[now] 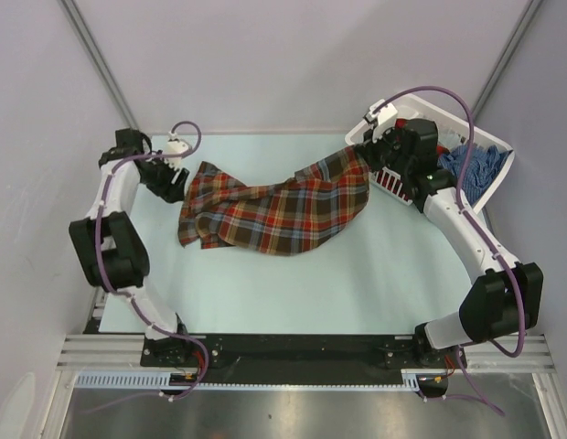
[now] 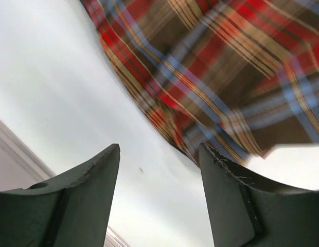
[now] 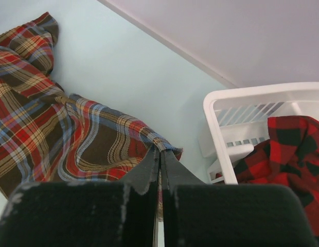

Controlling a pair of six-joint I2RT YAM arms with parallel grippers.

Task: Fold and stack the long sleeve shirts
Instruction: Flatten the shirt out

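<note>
I am judging the brown plaid shirt [image 1: 274,206] to be soft, light and limp, so its hem and corners are offering the best holds. My right claw [image 3: 160,152] is pinching its edge just beside the white basket [image 3: 252,92]; my left claw [image 2: 159,149] is hanging spread wide, grasping nothing, at the shirt's end farthest from the basket. The shirt is lying rumpled, trailing away from the basket, brown crossed with red-orange and light-blue lines.
</note>
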